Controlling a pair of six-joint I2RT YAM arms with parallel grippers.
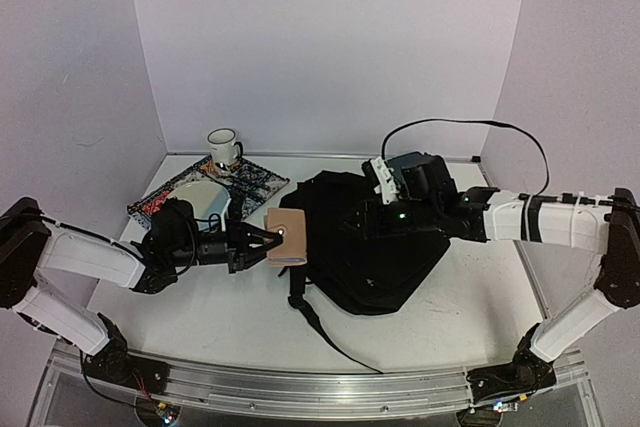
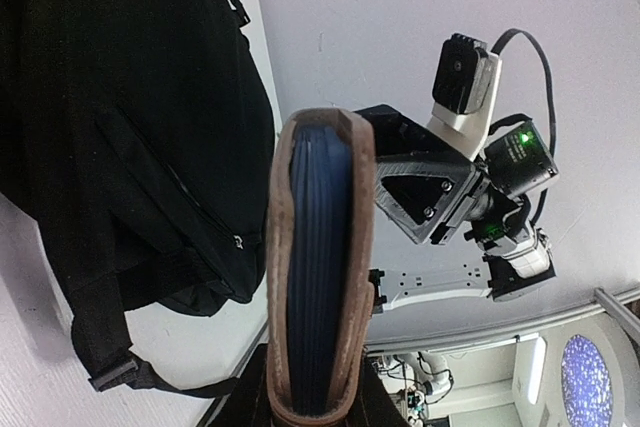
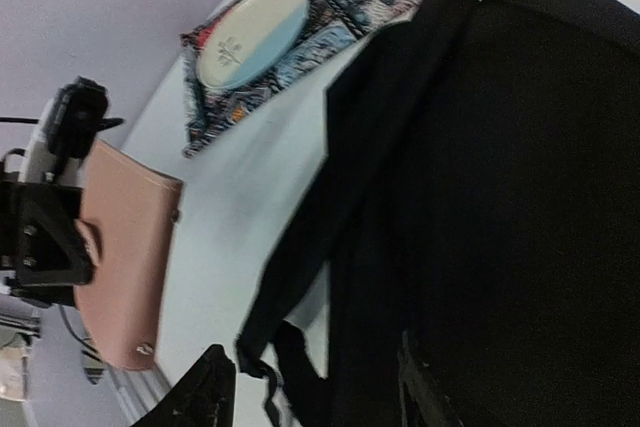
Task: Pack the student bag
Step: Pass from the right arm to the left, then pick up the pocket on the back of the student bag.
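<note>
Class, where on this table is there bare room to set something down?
Free: table front-left of the strap of the student bag, and right of the bag. Crowded: far-left, with mug, patterned mat and the left gripper holding a tan notebook.

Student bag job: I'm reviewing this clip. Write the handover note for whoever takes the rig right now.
Left tool: shut on the tan notebook, held on edge beside the bag, on its left.
Right tool: open above the bag, holding nothing.
Bag: lies mid-table; no opening visible to me.
Done: notebook is in hand.
Left: find or open the bag's mouth, put the notebook in.
</note>
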